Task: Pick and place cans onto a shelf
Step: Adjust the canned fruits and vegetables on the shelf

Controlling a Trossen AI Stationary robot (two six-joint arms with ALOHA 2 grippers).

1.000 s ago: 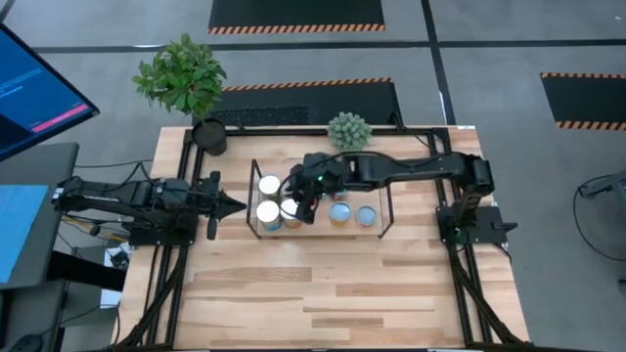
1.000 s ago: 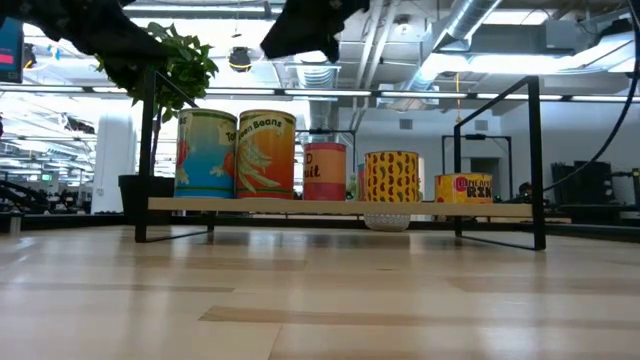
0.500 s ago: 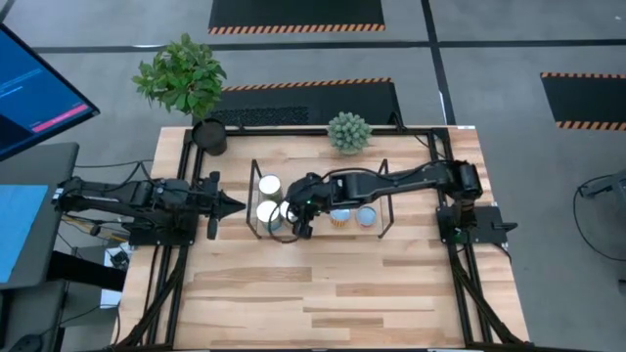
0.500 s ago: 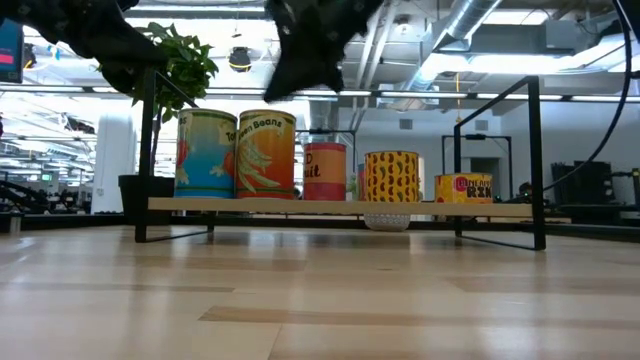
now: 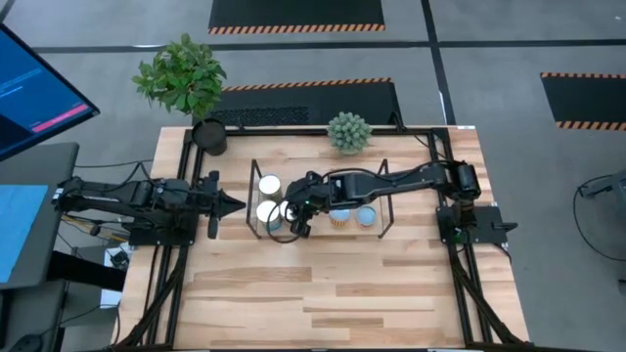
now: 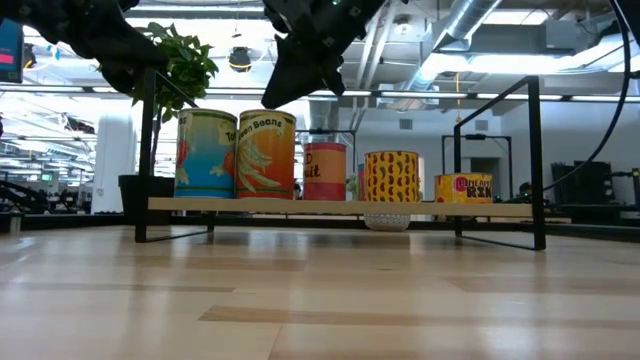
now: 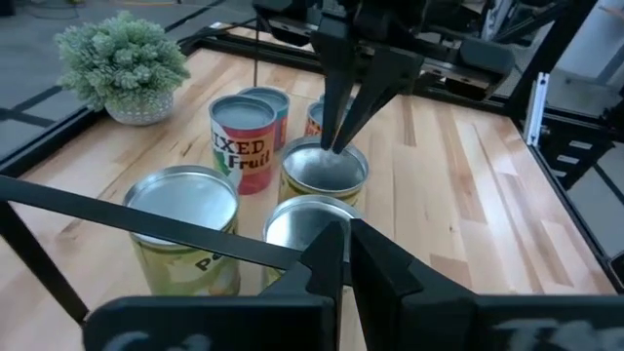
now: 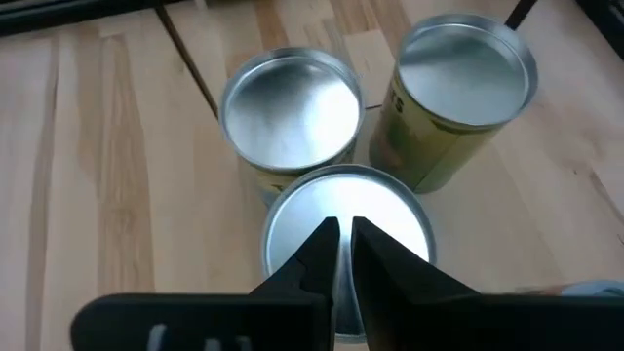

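While the left claw (image 5: 233, 205) waited off the shelf's left end with its fingers pressed together and nothing between them, the right arm reached across from the desk's right side and hung its claw (image 5: 302, 223) above the left part of the shelf (image 5: 364, 232); that right claw (image 8: 340, 244) had its two fingers drawn nearly together, only a thin slit between them, and gripped nothing; it hovered over the silver lid of one can (image 8: 346, 224), and whether the tips touched the lid I could not tell from the wrist view; in the low view the claw (image 6: 272, 98) tips were down at the top rim of the green-beans can, with almost no gap. On the shelf the cans stood upright in a loose row; seen level from the desk, a blue-green can (image 6: 205, 153) stood at the left end, touching or just beside a green-beans can (image 6: 266, 153); then came a red fruit can (image 6: 324, 171), a yellow patterned can (image 6: 391, 176) and a short red-labelled can (image 6: 464, 187) toward the right end. From above, two white-topped cans (image 5: 269, 185) sat at the left end near the black wire frame, and two blue-silver tops (image 5: 366, 216) lay right of the claw. A small pale-green plant (image 5: 348, 131) stood behind the shelf; a larger leafy plant (image 5: 182, 75) in a black pot occupied the desk's far left corner.
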